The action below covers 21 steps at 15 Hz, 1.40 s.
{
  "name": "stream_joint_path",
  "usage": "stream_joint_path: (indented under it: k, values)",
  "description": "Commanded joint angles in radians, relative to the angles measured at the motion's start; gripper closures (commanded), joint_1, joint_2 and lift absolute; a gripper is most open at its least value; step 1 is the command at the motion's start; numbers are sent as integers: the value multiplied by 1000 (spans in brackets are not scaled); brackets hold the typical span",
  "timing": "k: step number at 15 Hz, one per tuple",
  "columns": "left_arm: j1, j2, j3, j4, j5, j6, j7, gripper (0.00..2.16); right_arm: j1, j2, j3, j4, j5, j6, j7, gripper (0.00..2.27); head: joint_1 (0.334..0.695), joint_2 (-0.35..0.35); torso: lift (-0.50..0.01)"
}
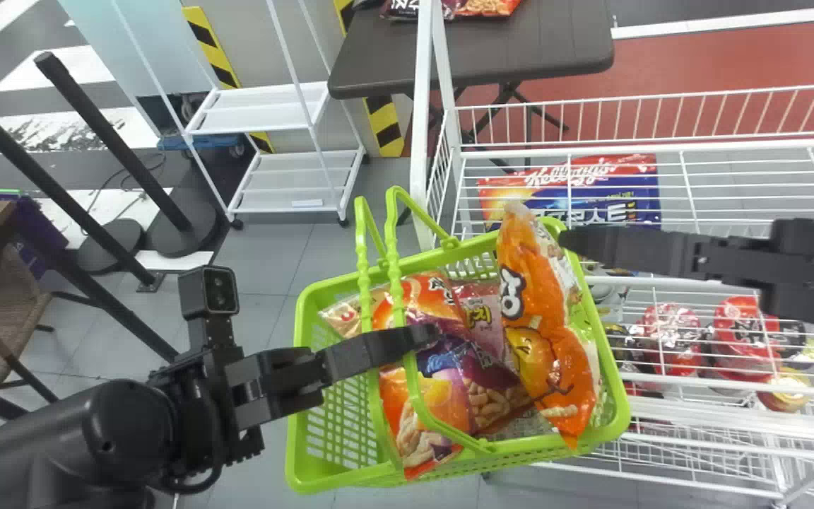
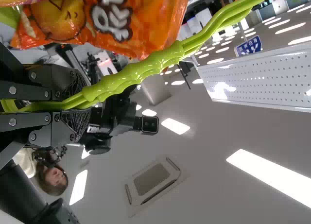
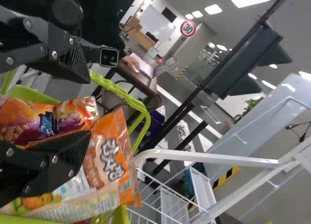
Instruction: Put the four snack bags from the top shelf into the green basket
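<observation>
The green basket [image 1: 350, 481] hangs before the white rack, its two handles [image 1: 394, 283] held in my left gripper [image 1: 425, 338]. In the left wrist view, my left gripper [image 2: 80, 105] is shut around the handles [image 2: 160, 61]. Several snack bags lie in the basket, among them a purple-orange bag [image 1: 442, 382] and a pink one [image 1: 481, 311]. A tall orange bag [image 1: 541, 332] leans upright on the rack side. My right gripper [image 1: 568, 242] is beside its upper end, over the rim. In the right wrist view, my right gripper [image 3: 88, 109] is open, with the orange bag [image 3: 109, 156] just beyond its lower finger.
A red and blue cereal bag [image 1: 576, 191] lies beneath the rack's upper wire shelf [image 1: 739, 177], and red packages [image 1: 668, 339] sit lower down. Behind are a dark table [image 1: 478, 56] and a white trolley [image 1: 280, 177]. Black posts [image 1: 110, 141] stand at the left.
</observation>
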Motion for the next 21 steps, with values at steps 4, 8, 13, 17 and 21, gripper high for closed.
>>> stream_joint_path:
  k: [4, 8, 13, 17, 21]
  values:
    - [30, -2, 32, 14, 15, -3, -10, 2148, 69, -57, 29, -10, 456, 5, 81, 63, 695, 174, 0]
    - [76, -2, 104, 14, 2, -28, -10, 2148, 167, -43, 156, 65, 898, -457, 53, 60, 695, 81, 0]
    - [136, -2, 130, -20, -19, -43, -10, 2148, 223, -44, 119, 266, 998, -1061, 47, 66, 695, 16, 0]
    - [174, -2, 133, -75, -31, -55, -10, 2148, 272, -49, 112, 347, 1039, -1292, 47, 66, 695, -45, 0]
    - [185, -2, 132, -82, -31, -55, -10, 2148, 302, -46, 109, 349, 1033, -1328, 46, 76, 695, -68, 0]
